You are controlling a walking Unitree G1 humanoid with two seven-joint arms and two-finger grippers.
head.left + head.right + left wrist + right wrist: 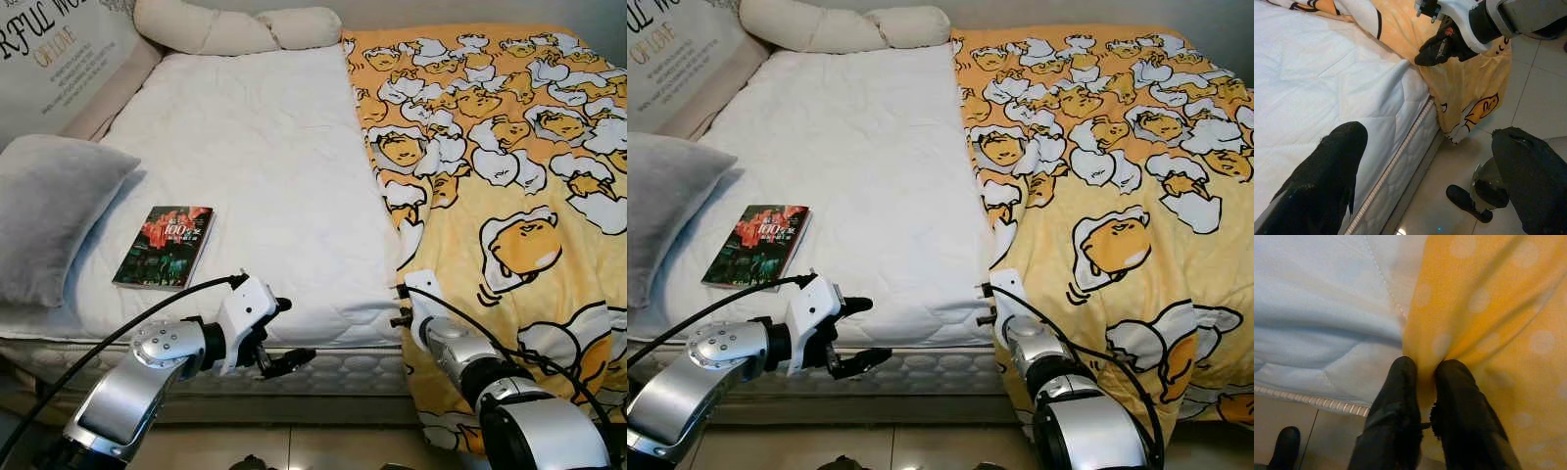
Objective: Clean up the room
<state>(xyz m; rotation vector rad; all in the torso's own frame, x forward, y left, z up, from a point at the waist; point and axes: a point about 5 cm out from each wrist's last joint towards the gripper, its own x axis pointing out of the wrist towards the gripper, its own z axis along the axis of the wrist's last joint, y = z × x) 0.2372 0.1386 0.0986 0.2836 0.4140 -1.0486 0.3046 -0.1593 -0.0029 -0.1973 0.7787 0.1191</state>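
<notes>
Right hand is closed on the blanket edge at the bed's foot corner. Left hand hovers spread wide and empty just off the bed's foot edge. Judgement: keep the pinch firm; draw the blanket evenly across the bed toward the book.

My blanket is yellow with white-and-orange egg cartoons; mattress white quilted; pillow grey; book dark, red-splashed.
</notes>
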